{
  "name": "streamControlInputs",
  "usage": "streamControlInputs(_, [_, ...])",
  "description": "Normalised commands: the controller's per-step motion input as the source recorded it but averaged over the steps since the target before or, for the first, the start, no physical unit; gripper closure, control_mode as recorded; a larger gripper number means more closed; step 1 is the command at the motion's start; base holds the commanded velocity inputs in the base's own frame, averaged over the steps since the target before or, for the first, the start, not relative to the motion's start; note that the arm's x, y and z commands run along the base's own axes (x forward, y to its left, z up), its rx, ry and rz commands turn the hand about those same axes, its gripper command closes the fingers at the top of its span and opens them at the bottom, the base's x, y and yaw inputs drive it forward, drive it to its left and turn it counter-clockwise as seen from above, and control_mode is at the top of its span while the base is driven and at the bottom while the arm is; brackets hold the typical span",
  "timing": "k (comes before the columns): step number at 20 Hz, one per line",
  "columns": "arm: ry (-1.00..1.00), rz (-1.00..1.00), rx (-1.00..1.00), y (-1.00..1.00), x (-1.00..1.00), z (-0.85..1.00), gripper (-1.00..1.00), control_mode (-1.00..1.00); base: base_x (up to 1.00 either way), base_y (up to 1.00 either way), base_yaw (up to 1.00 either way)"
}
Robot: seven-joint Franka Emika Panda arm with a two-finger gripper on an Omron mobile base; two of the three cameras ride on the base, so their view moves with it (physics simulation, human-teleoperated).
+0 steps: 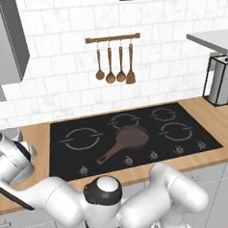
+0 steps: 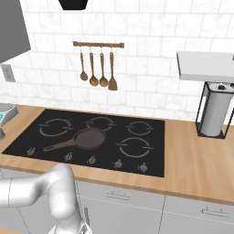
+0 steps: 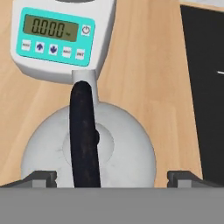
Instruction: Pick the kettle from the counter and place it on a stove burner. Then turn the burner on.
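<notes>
The kettle (image 3: 87,148) sits on the counter (image 3: 144,65) directly under my hand, a squat silver dome with its black handle (image 3: 83,135) running up the middle toward the spout (image 3: 87,81). The spout points at the scale (image 3: 61,39), which stands just beyond it with its teal face showing a row of zeros; in my hand view the spout tip meets the scale's near edge, and I cannot tell whether they touch. To the right of the kettle lies a bare strip of wood, then the edge of the black cooktop (image 3: 203,87).

My gripper (image 3: 111,177) is spread wide, one fingertip (image 3: 41,177) off each flank of the dome, holding nothing. The handle lies between them, nearer the left tip, and the tips look clear of the metal.

From the left base view, my arm bends low to the left, over the end of the counter beside the cooktop (image 1: 66,162). The widest stove burner (image 1: 82,137) is the ring nearest that end. The brown pan (image 1: 129,138) rests mid-cooktop beside it, its handle slanting toward the front knobs (image 1: 129,160). The other rings lie farther right and back. A paper-towel holder (image 2: 214,114) stands well off on the far right of the counter, under a shelf, and wooden utensils (image 2: 97,68) hang on the tiled wall behind.
</notes>
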Motion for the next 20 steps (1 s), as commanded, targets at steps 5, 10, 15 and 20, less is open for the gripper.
streamControlInputs(5, [-0.11,-0.06,-0.02,0.00,0.12,-0.09,1.00,-1.00,0.00,0.00,0.00])
streamControlInputs(10, [-0.17,-0.09,-0.01,-0.26,-0.03,-0.03,1.00,-1.00,0.00,0.00,0.00])
streamControlInputs(15, [-0.21,-0.10,0.00,-0.34,-0.13,0.02,1.00,-1.00,0.00,0.00,0.00])
streamControlInputs(20, [-0.15,-0.10,0.00,-0.26,-0.23,0.46,1.00,-1.00,0.00,0.00,0.00])
